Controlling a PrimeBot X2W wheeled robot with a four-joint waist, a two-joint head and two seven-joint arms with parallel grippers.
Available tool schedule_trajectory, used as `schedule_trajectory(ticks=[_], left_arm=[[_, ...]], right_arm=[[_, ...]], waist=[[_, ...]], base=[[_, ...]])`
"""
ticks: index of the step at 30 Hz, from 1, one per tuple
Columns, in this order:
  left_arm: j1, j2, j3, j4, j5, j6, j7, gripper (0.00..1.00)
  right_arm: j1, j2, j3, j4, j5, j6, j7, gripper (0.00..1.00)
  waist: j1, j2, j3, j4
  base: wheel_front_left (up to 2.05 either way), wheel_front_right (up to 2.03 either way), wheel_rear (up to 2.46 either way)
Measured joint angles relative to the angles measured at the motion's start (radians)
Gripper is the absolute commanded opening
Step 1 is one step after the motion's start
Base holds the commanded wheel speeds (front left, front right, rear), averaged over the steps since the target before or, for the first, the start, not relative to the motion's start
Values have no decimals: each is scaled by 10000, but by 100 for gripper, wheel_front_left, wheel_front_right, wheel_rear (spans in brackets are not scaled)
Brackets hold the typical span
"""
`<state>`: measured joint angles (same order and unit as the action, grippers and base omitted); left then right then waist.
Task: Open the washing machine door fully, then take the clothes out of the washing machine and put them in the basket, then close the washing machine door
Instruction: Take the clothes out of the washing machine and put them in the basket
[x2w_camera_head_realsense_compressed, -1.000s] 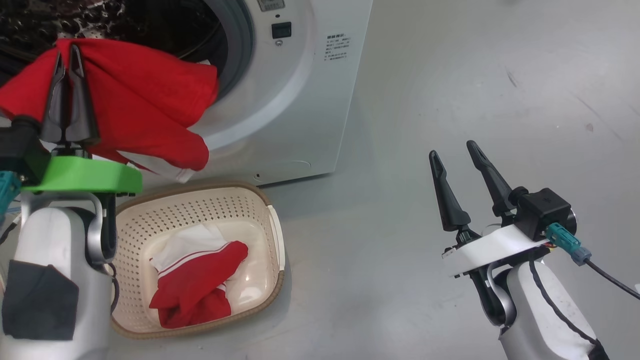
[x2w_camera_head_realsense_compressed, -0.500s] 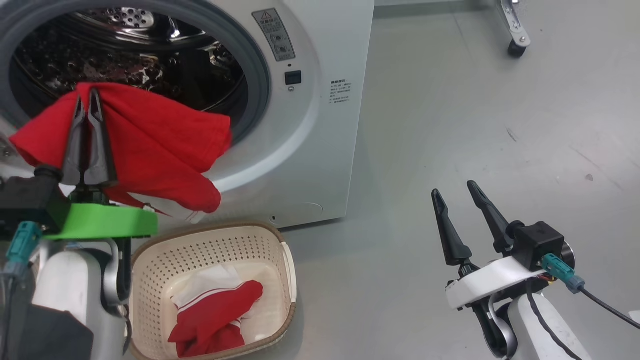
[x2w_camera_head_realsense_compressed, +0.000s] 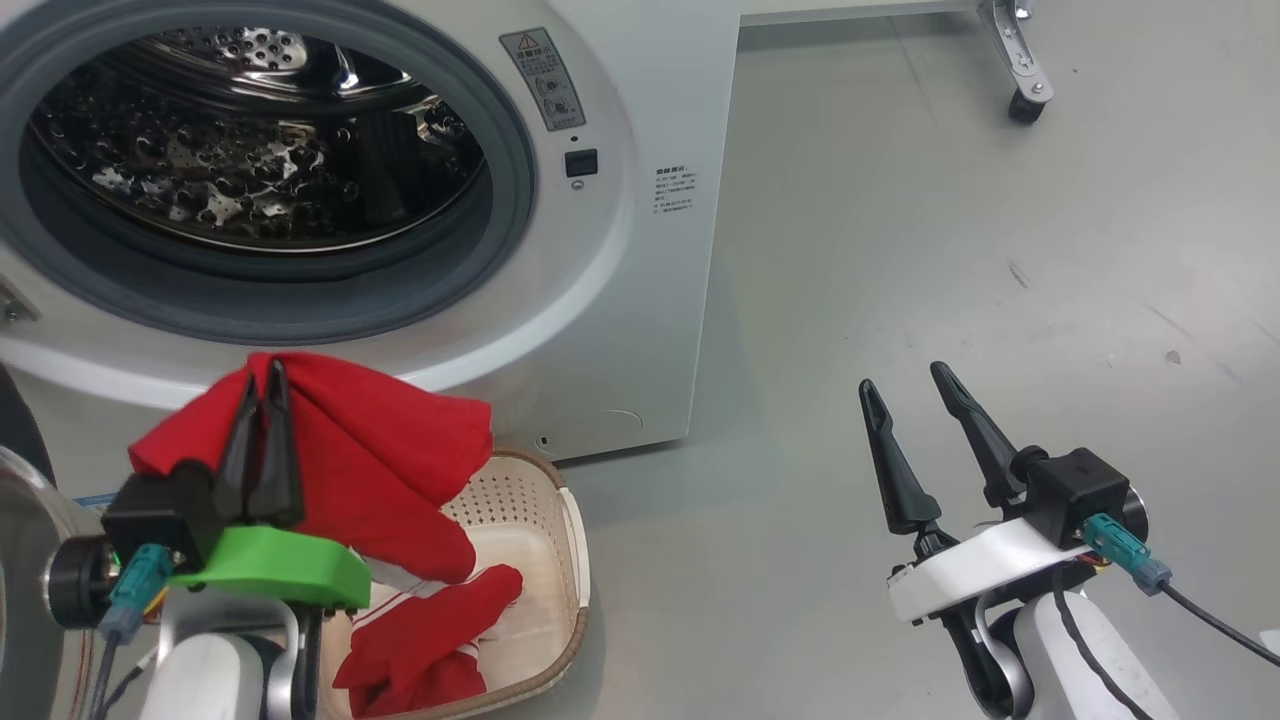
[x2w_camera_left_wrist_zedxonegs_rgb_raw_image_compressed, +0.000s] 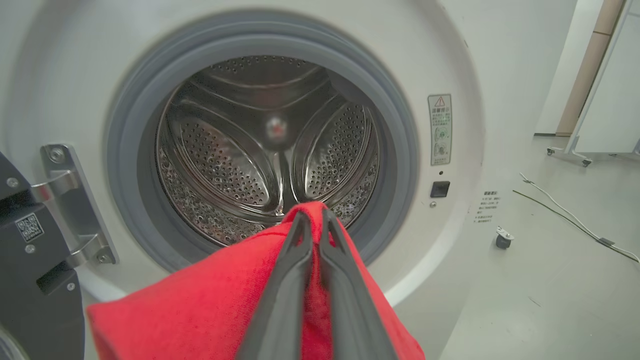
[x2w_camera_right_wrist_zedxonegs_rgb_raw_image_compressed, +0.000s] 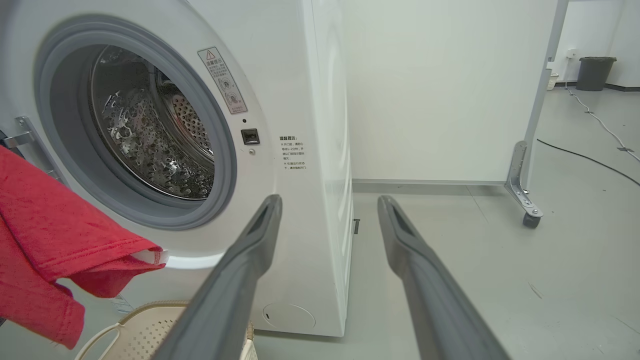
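moved since the earlier view: left tool (x2w_camera_head_realsense_compressed: 262, 372) and the red garment (x2w_camera_head_realsense_compressed: 400, 440) it carries, which then lay across the drum mouth and are now lower, clear of the grey ring and hanging over the basket (x2w_camera_head_realsense_compressed: 575, 540); the head camera has shifted too, so part of the change belongs to the view. left tool: fingers pressed together on a fold of the garment, cloth peaking between the tips. right tool (x2w_camera_head_realsense_compressed: 902, 377): fingers spread wide, nothing held, well apart from the work, over bare floor. washing machine (x2w_camera_head_realsense_compressed: 620, 300): drum (x2w_camera_head_realsense_compressed: 250, 170) shows no cloth in the part visible. basket: on the floor just before the machine's lower front, with a second garment (x2w_camera_head_realsense_compressed: 440, 620), red and white, already inside; whether the hanging one touches it cannot be told. washing machine door (x2w_camera_left_wrist_zedxonegs_rgb_raw_image_compressed: 35, 300): swung open at the left, hinge exposed. hazards, as judged: the garment hangs toward the basket's left side, partly hidden behind the arm, so a release here could leave a sleeve draped over the rim or let it slide to the floor; cloth pinched deep between long fingers may cling as they part and be dragged back out; a low arm could press the rim and shove or tip the light basket; the basket stands close to the door's likely swing, so closing may strike it.
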<state>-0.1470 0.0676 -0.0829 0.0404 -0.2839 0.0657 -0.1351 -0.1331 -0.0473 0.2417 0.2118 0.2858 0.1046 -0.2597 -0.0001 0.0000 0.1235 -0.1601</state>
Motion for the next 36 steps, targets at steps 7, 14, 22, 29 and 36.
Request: schedule_trajectory(ticks=[7,14,22,29,36], left_arm=[[769,-157,-405,656,-347,44,512,0],[846,-157,-481,1394,-372,98,520,0],[-59,-117,-320,2385,-382,98,426,0],[-1216,242,-13,3308,-370,54,184,0],[-1946,456,40,4259,-370,-105,197,0]], right_arm=[[-27,0,0,-326,-52,2,0,100],[-374,0,15,-763,-44,73,0,100],[-888,2,182,-1133,163,73,0,100],[-1399,0,328,-1505,416,73,0,100],[-1898,0,447,-1812,654,73,0,100]], waist=[[0,0,533,-136],[0,0,1333,-331],[0,0,2392,-650],[0,0,3512,-1038],[0,0,4520,-1342]], base=[[0,0,0],[0,0,0],[0,0,0],[0,0,0],[0,0,0]])
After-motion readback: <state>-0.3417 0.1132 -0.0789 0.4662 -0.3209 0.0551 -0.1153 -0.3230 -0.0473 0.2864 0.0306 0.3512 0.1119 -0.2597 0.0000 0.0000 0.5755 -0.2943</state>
